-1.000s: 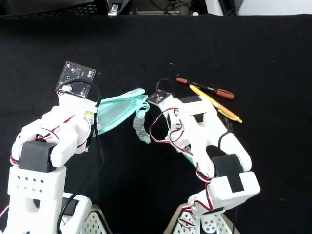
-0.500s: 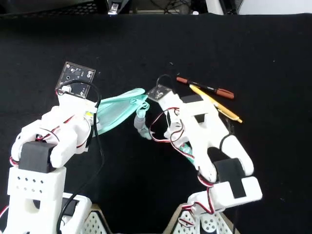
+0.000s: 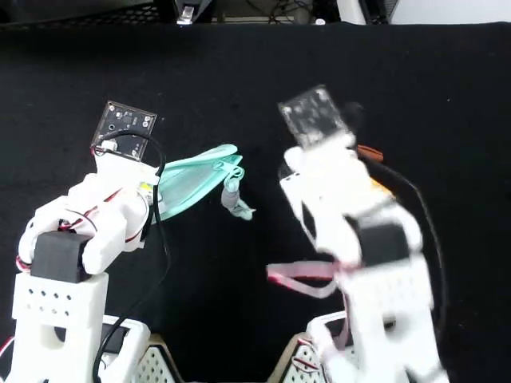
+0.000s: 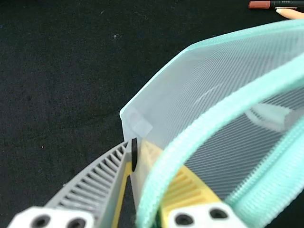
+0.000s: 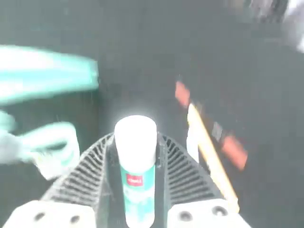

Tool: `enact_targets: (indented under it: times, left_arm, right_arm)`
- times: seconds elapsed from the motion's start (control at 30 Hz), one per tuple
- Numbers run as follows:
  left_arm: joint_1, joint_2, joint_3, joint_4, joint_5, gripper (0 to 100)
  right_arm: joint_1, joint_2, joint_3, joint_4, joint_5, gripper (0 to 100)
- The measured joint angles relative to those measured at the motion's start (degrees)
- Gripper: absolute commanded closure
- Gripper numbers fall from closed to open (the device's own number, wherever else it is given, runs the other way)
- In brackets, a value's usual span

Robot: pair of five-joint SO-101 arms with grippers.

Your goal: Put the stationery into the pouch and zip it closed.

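Left pincer is pinching the lower corner of the teal mesh pouch, fingers pressed onto the fabric from both sides. The pouch is held off the black table with its free end pointing to about 2 o'clock. A grey-teal strap hangs at its 5 o'clock end. Right pincer is clamped on a white stick with a teal label, cap end forward. A red-brown pen and a yellow pen lie side by side on the table. They are at roughly 3 o'clock from the pouch, partly under the right arm in the high view.
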Motion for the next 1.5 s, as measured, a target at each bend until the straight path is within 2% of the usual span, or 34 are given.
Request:
enact_targets:
  times: [0.17, 0.37, 0.53, 0.73, 0.83, 1.0, 1.37, 1.5]
  left_arm:
    - [0.0, 0.0, 0.0, 0.0, 0.0, 97]
    - [0.0, 0.0, 0.0, 0.0, 0.0, 97]
    - [0.0, 0.0, 0.0, 0.0, 0.0, 97]
    - [0.0, 0.0, 0.0, 0.0, 0.0, 97]
    - [0.0, 0.0, 0.0, 0.0, 0.0, 97]
    - [0.0, 0.0, 0.0, 0.0, 0.0, 97]
    - [0.0, 0.0, 0.0, 0.0, 0.0, 97]
    - [0.0, 0.0, 0.0, -0.1, 0.0, 97]
  right_arm:
    - [-9.6, -8.9, 0.0, -8.5, -0.7, 98.5]
    - [-18.5, -11.1, 0.0, -23.6, -0.9, 98.5]
    - [-24.1, -11.1, 0.0, -26.6, -1.1, 98.5]
    - [-25.0, -11.1, 4.4, -31.2, -9.2, 98.5]
    - [-25.4, -11.1, 7.3, -34.0, -10.6, 98.5]
    - [-28.2, -11.1, 10.9, -35.6, -10.8, 98.5]
    - [-28.5, -3.4, 11.8, -36.5, -10.9, 98.5]
    - [-25.3, -1.1, 11.8, -36.4, -11.0, 98.5]
